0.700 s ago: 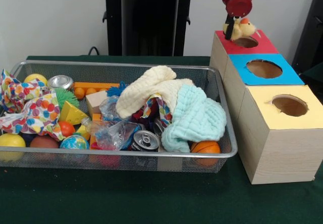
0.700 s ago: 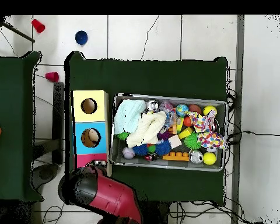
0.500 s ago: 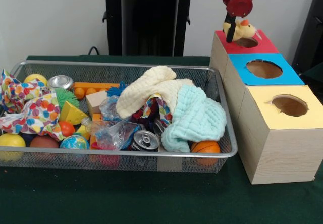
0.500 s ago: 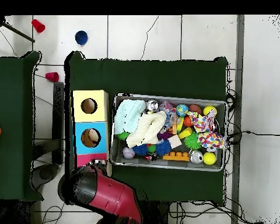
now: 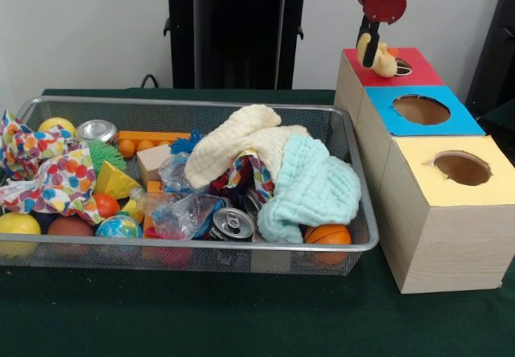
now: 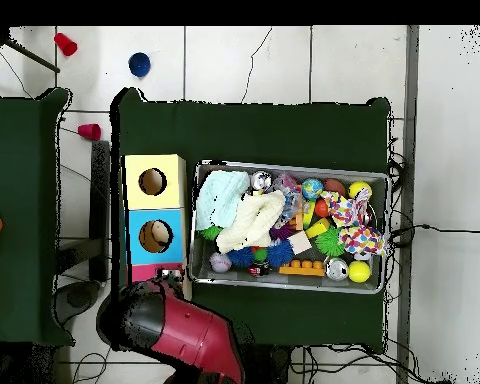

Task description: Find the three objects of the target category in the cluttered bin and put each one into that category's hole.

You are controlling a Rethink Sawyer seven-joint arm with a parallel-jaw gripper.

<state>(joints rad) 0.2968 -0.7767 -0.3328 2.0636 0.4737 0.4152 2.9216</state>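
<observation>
Item: yellow plush duck toy (image 5: pixel 380 56), between open claw (image 5: pixel 370 45) fingers, resting at hole of red-topped box (image 5: pixel 417 71) at far right. Soft, light, squashable; likely non-slip, not fragile. Best hold: across plump body, not beak or head. Wire mesh bin (image 5: pixel 354 240) left of boxes on green worktop (image 5: pixel 201 317), crowded with cloths, balls, cans.

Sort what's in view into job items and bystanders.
Job: small yellow plush toy resting on the red box top between the open fingers; red-topped wooden box with a round hole; wire mesh bin.
Lying about: blue-topped box, yellow-topped box, pale yellow cloth, mint green cloth, silver drink can, small orange basketball.
</observation>
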